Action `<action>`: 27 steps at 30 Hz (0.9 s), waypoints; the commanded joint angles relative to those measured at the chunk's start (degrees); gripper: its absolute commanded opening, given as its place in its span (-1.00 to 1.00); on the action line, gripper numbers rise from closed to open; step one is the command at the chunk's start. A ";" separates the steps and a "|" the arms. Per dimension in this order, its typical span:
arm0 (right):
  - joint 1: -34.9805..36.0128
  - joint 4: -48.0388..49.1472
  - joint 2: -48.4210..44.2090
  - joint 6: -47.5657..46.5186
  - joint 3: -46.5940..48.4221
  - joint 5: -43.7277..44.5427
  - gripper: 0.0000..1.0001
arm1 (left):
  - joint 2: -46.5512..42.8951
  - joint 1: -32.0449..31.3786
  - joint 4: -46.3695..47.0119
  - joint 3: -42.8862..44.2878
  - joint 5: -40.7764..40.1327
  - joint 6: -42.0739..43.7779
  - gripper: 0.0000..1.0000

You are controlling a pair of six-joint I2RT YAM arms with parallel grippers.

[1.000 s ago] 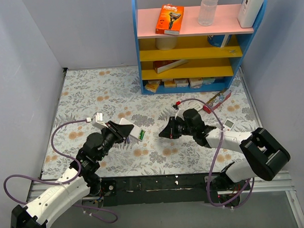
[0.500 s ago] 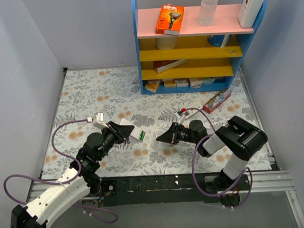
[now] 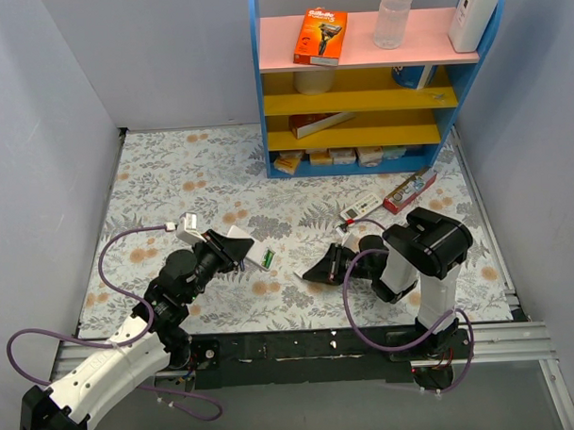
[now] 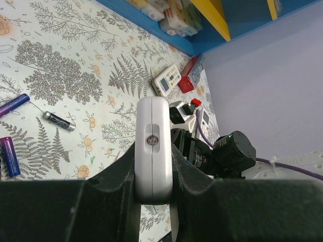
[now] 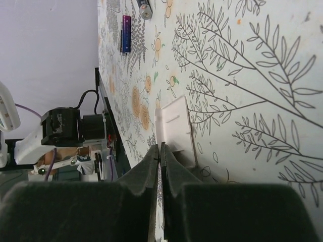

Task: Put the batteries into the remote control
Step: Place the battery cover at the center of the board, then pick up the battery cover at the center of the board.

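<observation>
My left gripper is shut on the white remote control and holds it above the mat. In the left wrist view the remote shows edge-on between the fingers. Batteries lie on the mat below it: two purple ones and a dark one. My right gripper is low at the mat. Its jaws are closed on the edge of a flat white battery cover that rests on the mat. Two batteries show farther off in that view.
A blue and yellow shelf with boxes and bottles stands at the back. A red toothpaste box and a small white remote lie behind my right arm. The black rail runs along the near edge.
My right arm has folded back and its gripper has moved toward the near edge and down to the mat. The left gripper and remote have stayed still.
</observation>
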 commanded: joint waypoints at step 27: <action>12.71 -113.31 -20.32 -50.19 53.86 30.31 0.09 | -4.92 0.25 -13.46 6.87 -11.75 8.51 -1.00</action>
